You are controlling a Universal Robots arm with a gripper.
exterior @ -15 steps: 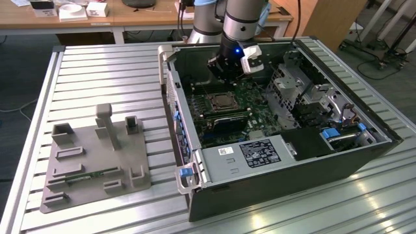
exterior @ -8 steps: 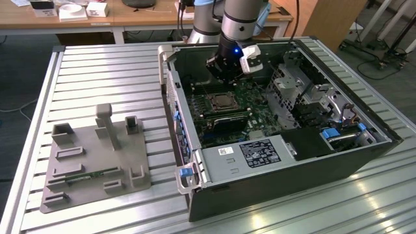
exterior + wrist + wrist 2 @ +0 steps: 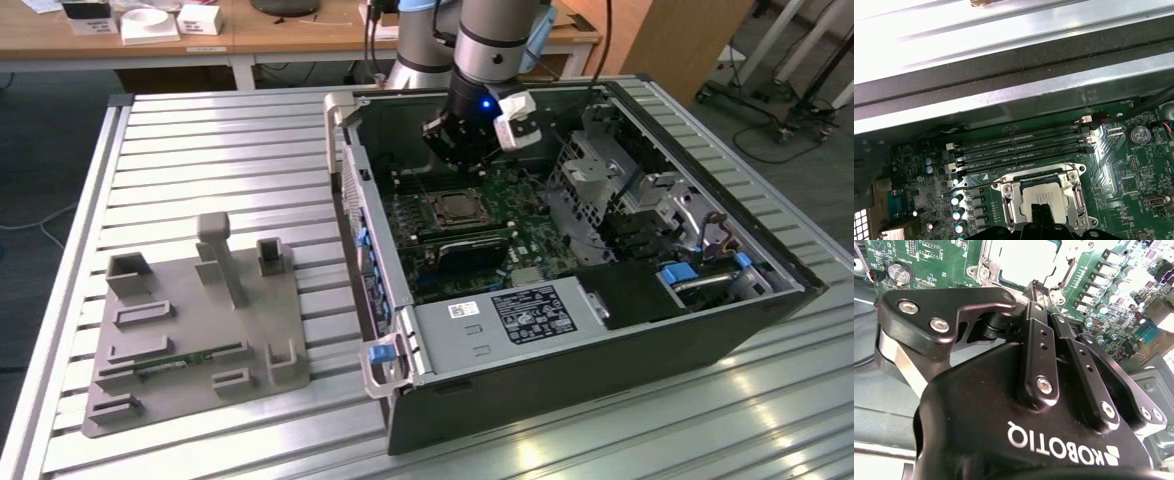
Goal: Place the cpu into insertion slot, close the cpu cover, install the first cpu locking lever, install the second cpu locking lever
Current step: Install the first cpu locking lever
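- Hovering over the board near the insertion slot (image 3: 1004, 189), the gripper (image 3: 1043, 299) has its fingers pinched narrow with nothing between them; probably so the tips can push as one point.
- The cpu (image 3: 1046, 196) lies flat in the slot; the cpu cover (image 3: 1075, 200) seems to be down, framing its edges.

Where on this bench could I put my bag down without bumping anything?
The ribbed table is bare behind the grey fixture, beside the computer case, and in front of the case. Inside it is crowded: the gripper hangs near the insertion slot.
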